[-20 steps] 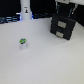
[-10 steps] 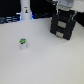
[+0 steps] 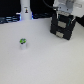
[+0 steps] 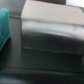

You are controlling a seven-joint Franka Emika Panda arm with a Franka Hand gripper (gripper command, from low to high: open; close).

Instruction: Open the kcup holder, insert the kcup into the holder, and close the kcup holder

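Observation:
The kcup holder [image 3: 62, 29] is a black boxy unit at the exterior view's right, with two pale marks on its front. Its drawer looks closed. The kcup [image 3: 22, 43], a small white pod with a green top, stands alone on the white table [image 3: 42, 62] towards the exterior view's left. My gripper [image 3: 63, 18] hangs right over the holder's top, close to it or touching. The blur hides how its jaws stand. The wrist view shows a blurred grey-black box top [image 4: 50, 31] filling the picture; one teal finger pad shows at its left edge.
A tall white bottle-like object [image 3: 25, 9] stands at the back in the exterior view. A dark band [image 3: 10, 20] runs along the back of the table. A teal patch [image 4: 4, 25] sits at the wrist view's edge.
The arm has come down over the black holder from above. The kcup and the holder have not moved.

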